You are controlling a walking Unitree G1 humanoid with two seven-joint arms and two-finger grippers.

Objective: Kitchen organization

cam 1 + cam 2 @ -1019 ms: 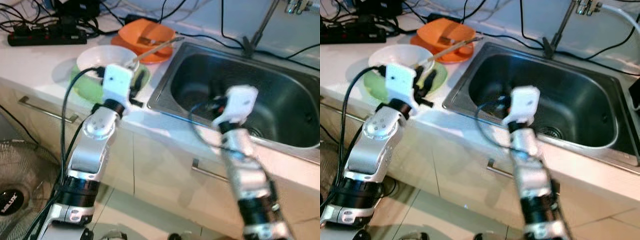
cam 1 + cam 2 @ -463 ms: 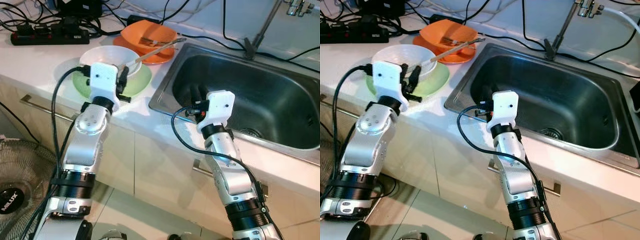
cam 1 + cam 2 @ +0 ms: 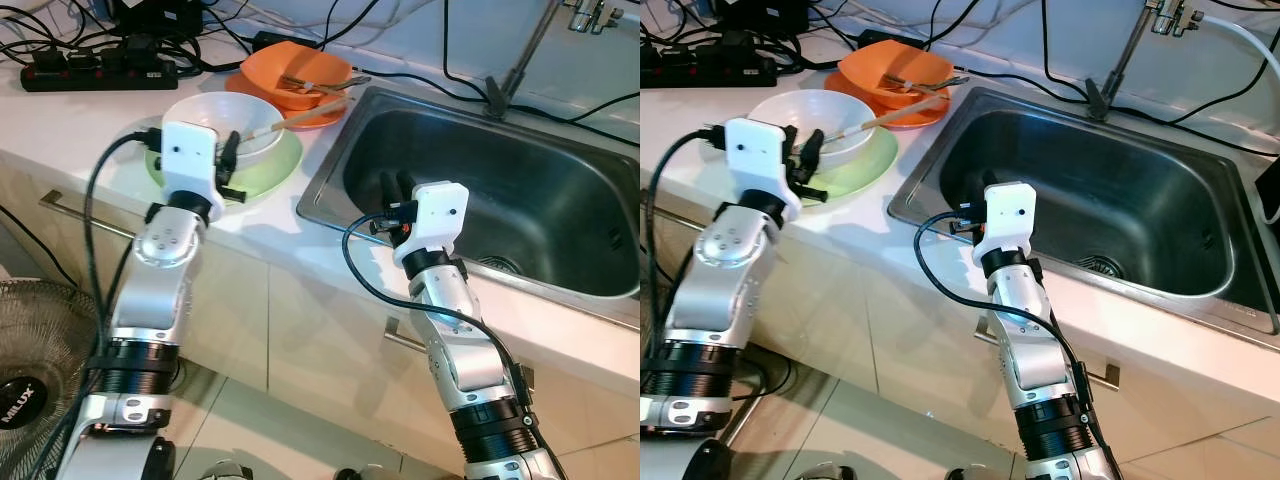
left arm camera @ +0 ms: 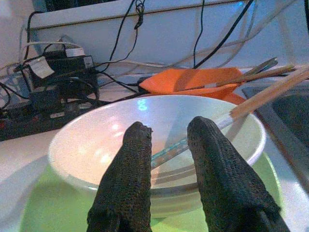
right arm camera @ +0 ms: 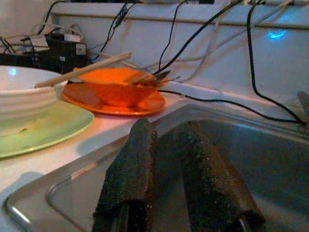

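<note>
In the left eye view, one round white ceramic bowl sits in one pale green plate on the white tabletop, with a long wooden-handled utensil resting inside it and sticking out over its rim toward the sink. Behind it, one orange bowl holding a metal fork stands on one orange plate. The left gripper hovers at the white bowl's near rim; the right gripper hangs over the near-left corner of the stainless steel sink, whose basin shows only its drain. In the left wrist view, the two black fingers are parted a little, grasping nothing, just short of the white bowl. In the right wrist view, the fingers stand slightly apart, released, over the sink's edge, the orange dishes beyond.
</note>
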